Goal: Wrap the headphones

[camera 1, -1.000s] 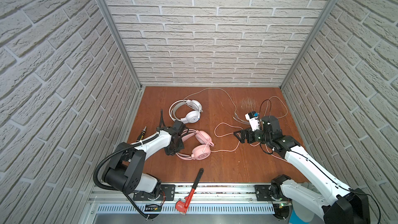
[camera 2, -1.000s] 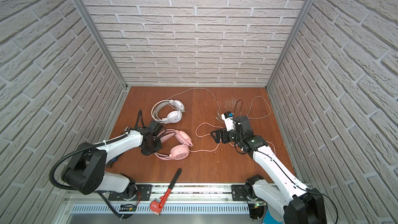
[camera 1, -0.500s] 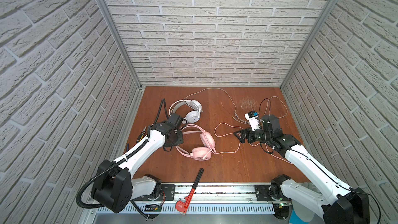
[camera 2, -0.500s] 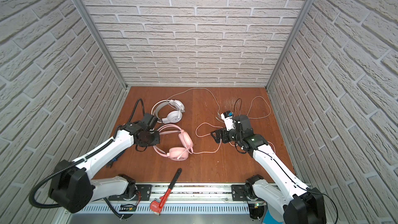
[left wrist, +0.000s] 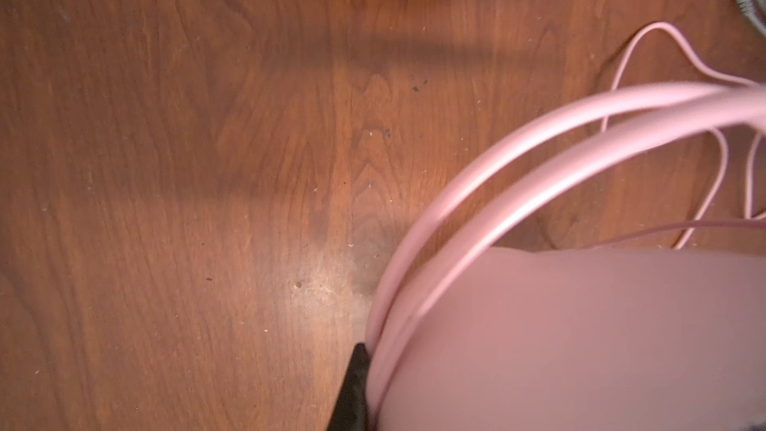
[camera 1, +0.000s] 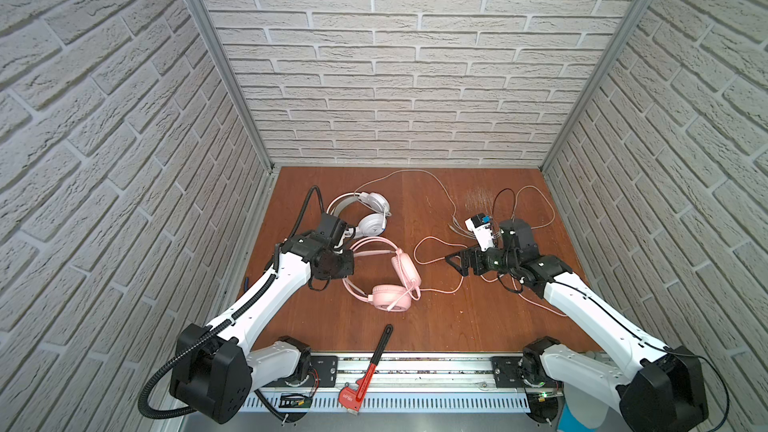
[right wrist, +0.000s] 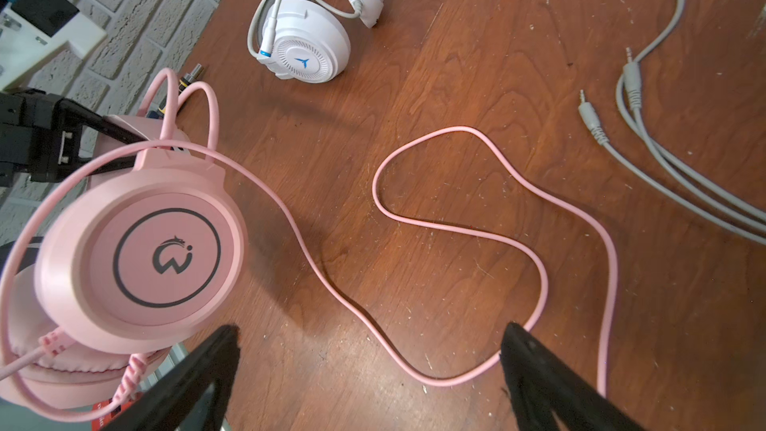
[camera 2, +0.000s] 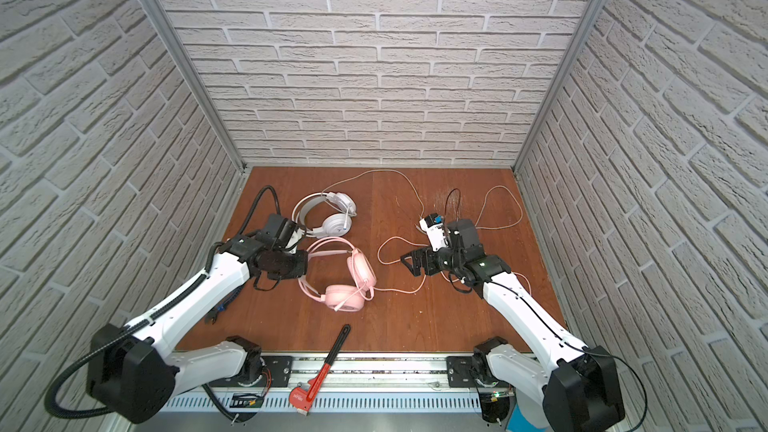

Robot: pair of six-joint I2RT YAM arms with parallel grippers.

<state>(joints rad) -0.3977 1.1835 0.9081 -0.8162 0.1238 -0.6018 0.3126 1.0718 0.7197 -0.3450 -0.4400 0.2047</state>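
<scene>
Headphones: the pink set (camera 1: pixel 390 303) is pinched by its headband in the left claw (camera 1: pixel 351 260), which is clamped tight. It sits at about 9 o'clock from the centre of the table (camera 1: pixel 457 326) and seems tipped up by the band. The right claw (right wrist: pixel 369 350) stands wide and empty at 3 o'clock, well above the loose pink cable (right wrist: pixel 464 128). The white set (camera 1: pixel 370 218) lies at 11 o'clock, its grey cable (right wrist: pixel 684 190) trailing toward 1 o'clock, unwound. A wrench (camera 1: pixel 374 363) lies at 6 o'clock. I judge this an early step: the pink set is steadied for winding. Next the right claw must nip the pink cable and carry it round the set, clear of the grey plugs.
</scene>
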